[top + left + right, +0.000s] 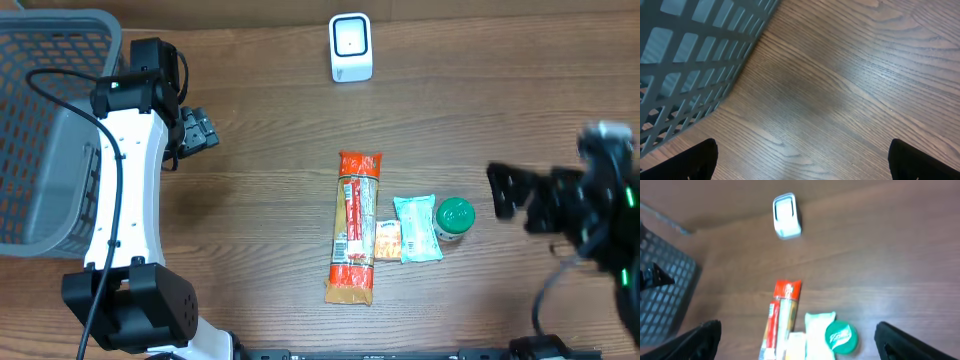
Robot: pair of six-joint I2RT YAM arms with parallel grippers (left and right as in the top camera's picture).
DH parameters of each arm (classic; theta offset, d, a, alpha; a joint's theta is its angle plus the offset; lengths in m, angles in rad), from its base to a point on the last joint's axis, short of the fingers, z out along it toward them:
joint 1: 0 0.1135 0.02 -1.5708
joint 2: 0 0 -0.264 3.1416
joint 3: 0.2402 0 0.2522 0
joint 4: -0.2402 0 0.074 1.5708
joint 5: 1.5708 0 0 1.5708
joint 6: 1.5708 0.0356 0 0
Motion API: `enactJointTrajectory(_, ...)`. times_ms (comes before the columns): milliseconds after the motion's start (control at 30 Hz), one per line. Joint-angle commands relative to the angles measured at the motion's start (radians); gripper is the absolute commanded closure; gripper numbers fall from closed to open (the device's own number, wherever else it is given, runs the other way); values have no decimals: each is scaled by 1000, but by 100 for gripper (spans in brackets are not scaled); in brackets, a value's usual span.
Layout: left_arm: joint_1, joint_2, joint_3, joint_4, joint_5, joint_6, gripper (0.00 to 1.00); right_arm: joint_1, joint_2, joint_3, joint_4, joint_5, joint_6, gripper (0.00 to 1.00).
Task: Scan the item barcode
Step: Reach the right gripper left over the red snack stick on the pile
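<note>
- Wood tabletop [260,200] with a long red packet [356,226].
- Right of it: orange packet [387,240], pale green packet [417,229], green-lidded jar [454,219].
- Behind it: white box [350,47]. Far left: grey basket [40,130].

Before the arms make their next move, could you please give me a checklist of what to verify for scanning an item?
1. Right gripper open and empty: ok.
2. Left gripper open and empty, beside the basket: ok.
3. Scanner standing unobstructed, apart from the items: ok.
4. Room to grasp one item alone: not ok. The long red packet, small orange packet, pale pouch and green-lidded jar lie packed side by side.
5. Where the barcode sits on any item: cannot tell, as the print is too small to read.
</note>
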Motion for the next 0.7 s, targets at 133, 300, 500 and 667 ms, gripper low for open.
enactJointTrajectory(133, 2, 3, 23, -2, 1, 22, 0, -2, 314, 82, 16, -428, 1, 27)
enactJointTrajectory(300, 2, 3, 23, -2, 1, 22, 0, 48, 439, 79, 12, -412, 1, 70)
enactJointTrajectory(500, 2, 3, 23, -2, 1, 22, 0, 221, 545, 77, -31, -182, 71, 68)
enactJointTrajectory(667, 2, 3, 23, -2, 1, 22, 0, 362, 611, 36, -33, -58, 117, 65)
